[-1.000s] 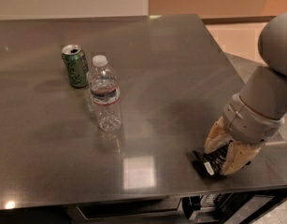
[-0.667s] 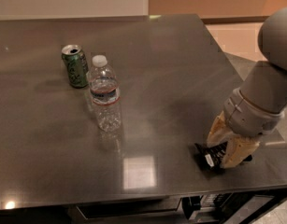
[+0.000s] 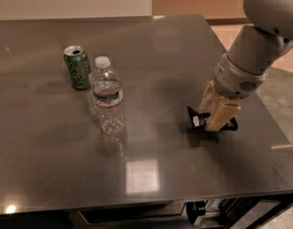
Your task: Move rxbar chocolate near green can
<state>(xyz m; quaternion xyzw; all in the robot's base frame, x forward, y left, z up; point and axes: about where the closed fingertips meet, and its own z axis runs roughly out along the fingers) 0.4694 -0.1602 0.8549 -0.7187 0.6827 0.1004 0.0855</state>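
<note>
1. My gripper (image 3: pixel 214 124) is over the right-hand part of the table (image 3: pixel 151 42), about midway between the front and far edges. It points down, with the arm (image 3: pixel 248 56) coming in from the upper right corner of the view.
2. Claw state: the two yellowish fingers (image 3: pixel 221 112) are drawn in tight on the rxbar chocolate (image 3: pixel 195 119). No gap shows between the pads and the wrapper, so I read it as gripped.
3. The rxbar chocolate is a flat black wrapper held crosswise in the claw. One crimped end sticks out to the left of the fingers with a bit of pale lettering on it. The other end pokes out to the right.
4. There is a dark shadow on the table directly below the bar. I cannot tell whether the bar rests on the surface or sits slightly clear of it.
5. The green can (image 3: pixel 78 68) stands upright at the left of the table toward the far side. Its silver top and opening face up.
6. A clear water bottle (image 3: pixel 108 99) with a white cap stands upright just beside the can, to its right and closer to the front. The two do not touch.
7. The bar and claw are well apart from the can, and the bottle stands between them.
8. A bright square of glare (image 3: pixel 142 175) sits on the table surface near the front, below the bottle.
</note>
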